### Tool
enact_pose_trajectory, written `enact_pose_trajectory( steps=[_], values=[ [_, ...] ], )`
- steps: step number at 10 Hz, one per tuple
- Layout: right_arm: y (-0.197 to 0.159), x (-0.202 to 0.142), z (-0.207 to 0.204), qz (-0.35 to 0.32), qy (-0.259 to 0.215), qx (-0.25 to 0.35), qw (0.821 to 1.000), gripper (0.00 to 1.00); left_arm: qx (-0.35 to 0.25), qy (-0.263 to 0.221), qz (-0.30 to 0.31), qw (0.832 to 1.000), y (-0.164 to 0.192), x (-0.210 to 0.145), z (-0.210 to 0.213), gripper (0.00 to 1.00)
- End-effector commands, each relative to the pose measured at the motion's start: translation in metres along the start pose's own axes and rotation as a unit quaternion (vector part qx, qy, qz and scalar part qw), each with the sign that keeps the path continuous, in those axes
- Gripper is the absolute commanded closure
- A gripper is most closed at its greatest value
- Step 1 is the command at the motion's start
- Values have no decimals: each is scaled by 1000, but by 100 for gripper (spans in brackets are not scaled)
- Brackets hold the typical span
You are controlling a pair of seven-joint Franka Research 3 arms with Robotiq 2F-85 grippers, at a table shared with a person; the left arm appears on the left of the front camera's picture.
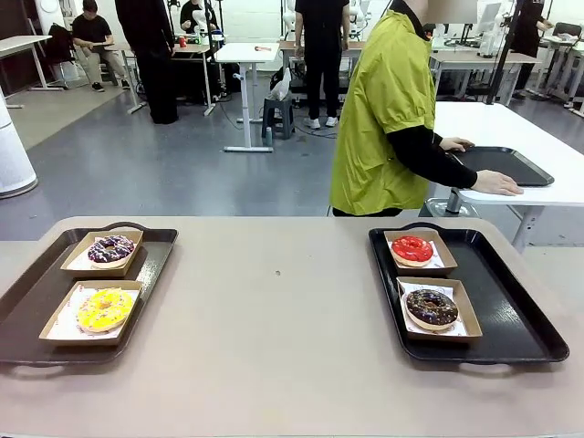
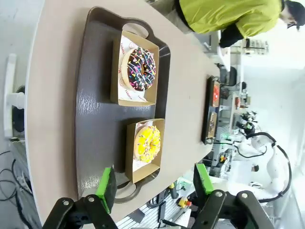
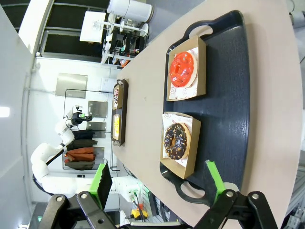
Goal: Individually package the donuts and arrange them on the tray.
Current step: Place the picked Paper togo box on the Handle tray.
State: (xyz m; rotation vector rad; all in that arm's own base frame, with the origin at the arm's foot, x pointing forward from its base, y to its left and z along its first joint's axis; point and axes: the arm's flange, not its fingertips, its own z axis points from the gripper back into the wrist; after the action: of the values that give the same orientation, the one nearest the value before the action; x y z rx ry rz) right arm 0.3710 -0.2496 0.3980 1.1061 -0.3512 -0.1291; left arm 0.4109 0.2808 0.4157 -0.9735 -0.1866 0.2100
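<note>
Front view faces across the beige oval table [image 1: 292, 319] from its near edge; both wrist views look down from high, sharing it.

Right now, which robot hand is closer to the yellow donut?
The left. Its open left gripper hovers high, clear of the left tray. The open right gripper is also high, clear of the other tray.

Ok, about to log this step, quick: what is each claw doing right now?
Left claw: open, holding nothing.
Right claw: open, holding nothing.
</note>
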Motion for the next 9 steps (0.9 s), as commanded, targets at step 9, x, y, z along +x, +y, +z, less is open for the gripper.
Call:
enact_pose_trajectory(
  steps=[9],
  values=[
    [2, 1, 0, -11, 0, -1, 1000, 0, -9, -6, 4, 1000, 7, -1, 2, 15]
  ],
)
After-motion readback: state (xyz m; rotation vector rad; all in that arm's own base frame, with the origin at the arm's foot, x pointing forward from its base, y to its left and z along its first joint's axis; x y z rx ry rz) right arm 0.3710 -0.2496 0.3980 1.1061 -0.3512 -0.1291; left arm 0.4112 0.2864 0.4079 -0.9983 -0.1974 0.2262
